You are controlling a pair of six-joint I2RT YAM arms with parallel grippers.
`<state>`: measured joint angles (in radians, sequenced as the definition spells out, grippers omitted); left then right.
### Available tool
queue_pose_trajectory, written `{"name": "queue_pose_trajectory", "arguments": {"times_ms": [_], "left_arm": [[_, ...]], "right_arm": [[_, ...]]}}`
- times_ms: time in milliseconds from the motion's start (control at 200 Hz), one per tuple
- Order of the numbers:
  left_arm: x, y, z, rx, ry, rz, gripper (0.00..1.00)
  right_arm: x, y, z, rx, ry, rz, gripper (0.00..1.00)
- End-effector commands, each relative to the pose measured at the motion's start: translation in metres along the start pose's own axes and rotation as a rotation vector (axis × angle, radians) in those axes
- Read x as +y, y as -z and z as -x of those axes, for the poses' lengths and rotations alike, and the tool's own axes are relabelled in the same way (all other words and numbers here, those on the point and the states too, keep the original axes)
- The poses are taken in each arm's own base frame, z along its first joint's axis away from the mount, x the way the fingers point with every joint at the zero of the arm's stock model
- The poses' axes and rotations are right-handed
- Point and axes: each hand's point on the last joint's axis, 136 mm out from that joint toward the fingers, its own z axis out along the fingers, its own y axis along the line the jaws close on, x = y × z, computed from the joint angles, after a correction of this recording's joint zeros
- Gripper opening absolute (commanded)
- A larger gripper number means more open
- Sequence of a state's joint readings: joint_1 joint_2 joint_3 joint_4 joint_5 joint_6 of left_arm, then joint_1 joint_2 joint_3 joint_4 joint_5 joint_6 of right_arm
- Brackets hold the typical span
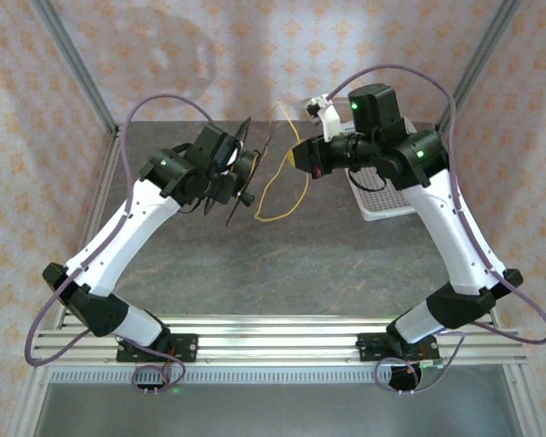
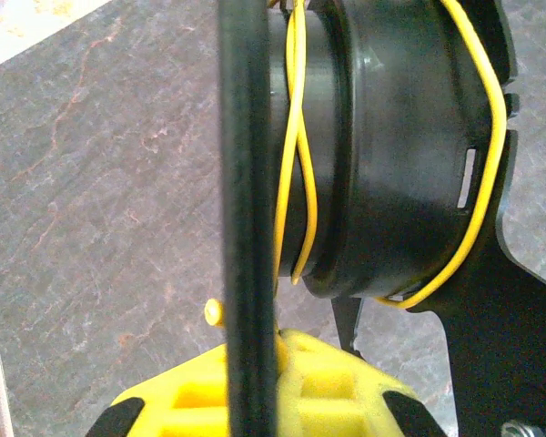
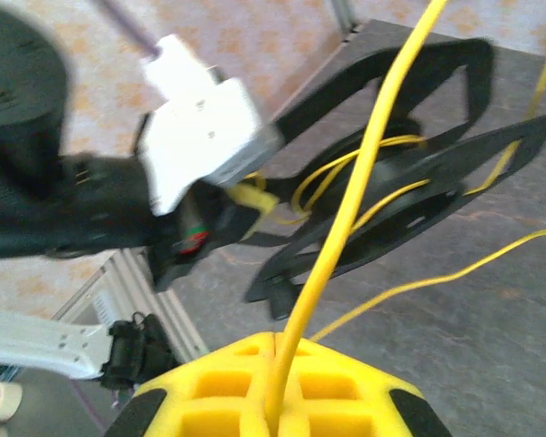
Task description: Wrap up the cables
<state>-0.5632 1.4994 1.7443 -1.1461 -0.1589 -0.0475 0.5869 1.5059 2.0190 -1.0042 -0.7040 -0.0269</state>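
Because above the worktop (image 1: 282,273) the black spool (image 2: 400,182) sits clamped by its rim in the left claw (image 2: 255,401), we should turn it steadily while the right claw (image 3: 273,401), pinched shut on the cables (image 3: 369,173), feeds the slack loop hanging between the arms onto it under light tension.

Top view: bright, soft, even light from above; faint shadows on grey stone-look table (image 1: 255,264); sharp, slight bend at edges. Left wrist: black plastic spool rim (image 2: 247,218) v. close, soft-focus, dark, little detail. Right wrist: blur throughout; thin yellow cable (image 3: 362,182) smeared, white boxy connector (image 3: 205,137) near blown out.
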Motion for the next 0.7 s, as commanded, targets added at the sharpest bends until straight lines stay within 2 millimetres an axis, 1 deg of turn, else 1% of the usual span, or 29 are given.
{"name": "queue_pose_trajectory", "arguments": {"times_ms": [0,80,120,190,280,375,460,551,691], "left_arm": [[0.014,0.015,0.035,-0.140,0.103,0.060,0.00],[0.021,0.014,0.041,-0.143,0.146,0.077,0.00],[0.025,0.012,0.044,-0.141,0.170,0.088,0.00],[0.037,0.010,0.049,-0.146,0.236,0.109,0.00],[0.049,0.010,0.057,-0.175,0.336,0.097,0.00],[0.057,0.011,0.064,-0.209,0.409,0.077,0.00],[0.060,0.013,0.069,-0.233,0.452,0.051,0.00],[0.061,0.012,0.072,-0.245,0.481,0.027,0.00],[0.060,0.009,0.071,-0.255,0.512,-0.009,0.00]], "right_arm": [[0.031,0.004,0.000,-0.018,0.045,0.078,0.00],[0.048,-0.010,-0.016,0.038,0.074,0.122,0.00],[0.060,-0.019,-0.027,0.072,0.095,0.151,0.00],[0.076,-0.034,-0.046,0.127,0.130,0.196,0.00],[0.082,-0.052,-0.070,0.205,0.146,0.221,0.00],[0.080,-0.071,-0.089,0.275,0.134,0.234,0.00],[0.071,-0.086,-0.104,0.325,0.114,0.215,0.00],[0.059,-0.099,-0.114,0.362,0.094,0.175,0.00],[0.053,-0.115,-0.125,0.404,0.074,0.170,0.00]]}}
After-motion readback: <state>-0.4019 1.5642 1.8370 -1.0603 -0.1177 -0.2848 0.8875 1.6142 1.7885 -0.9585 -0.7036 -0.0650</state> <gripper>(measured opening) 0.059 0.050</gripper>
